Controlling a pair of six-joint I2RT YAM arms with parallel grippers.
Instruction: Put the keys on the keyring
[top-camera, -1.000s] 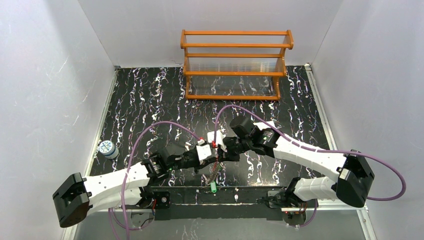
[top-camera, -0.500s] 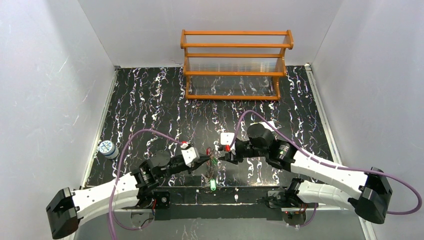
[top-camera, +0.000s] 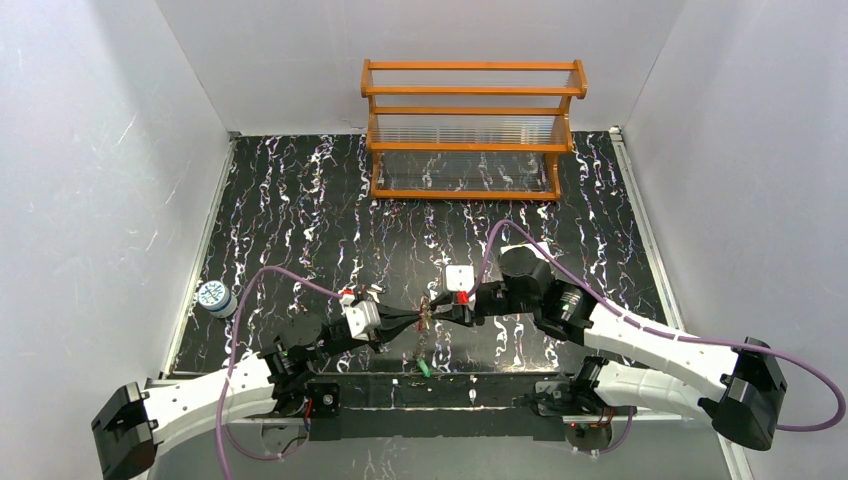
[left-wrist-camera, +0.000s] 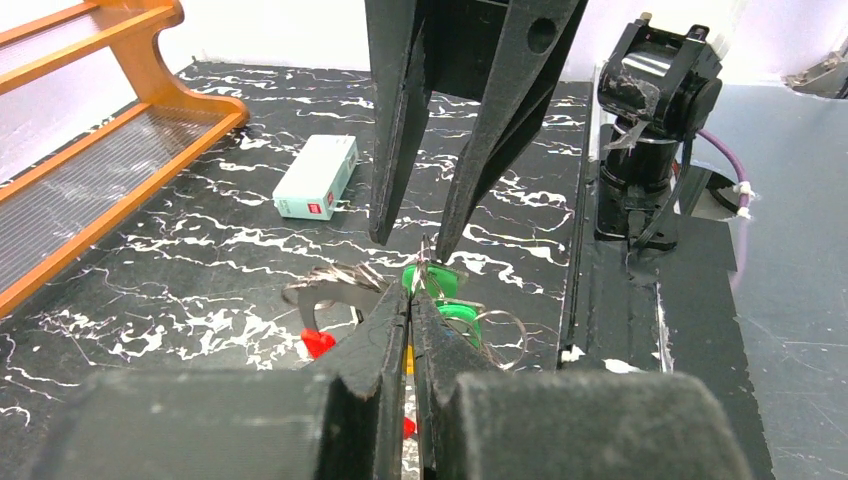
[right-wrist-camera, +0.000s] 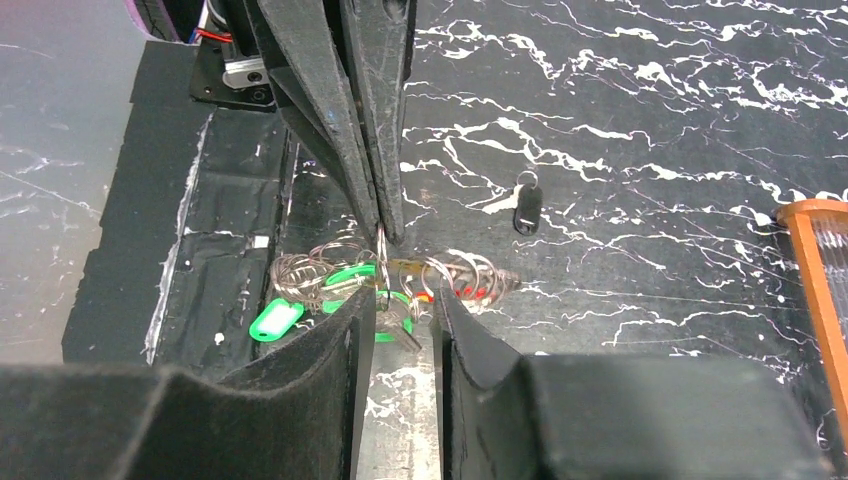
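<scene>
The keys (right-wrist-camera: 385, 305) hang in a bunch above the black marbled mat near the front edge; two green heads (left-wrist-camera: 445, 295) show, and a silver blade points at the right wrist camera. Among them the keyring (right-wrist-camera: 470, 278) is a tangle of metal loops with red parts. My left gripper (left-wrist-camera: 410, 297) is shut, pinching a thin metal ring (right-wrist-camera: 381, 255) at the top of the bunch. My right gripper (right-wrist-camera: 402, 300) faces it tip to tip, open, with its fingers on either side of the silver blade. In the top view the two meet over the bunch (top-camera: 427, 320).
A green tag (top-camera: 424, 368) hangs by the front strip. A white box (left-wrist-camera: 317, 176) and a black fob (right-wrist-camera: 527, 207) rest on the mat beyond. An orange wooden rack (top-camera: 470, 130) stands at the back. A blue-and-white roll (top-camera: 214, 298) sits at the left edge.
Both grippers have risen with the bunch. The left arm has turned its gripper level. The right gripper, shut a second ago, is now partly open and closing again.
</scene>
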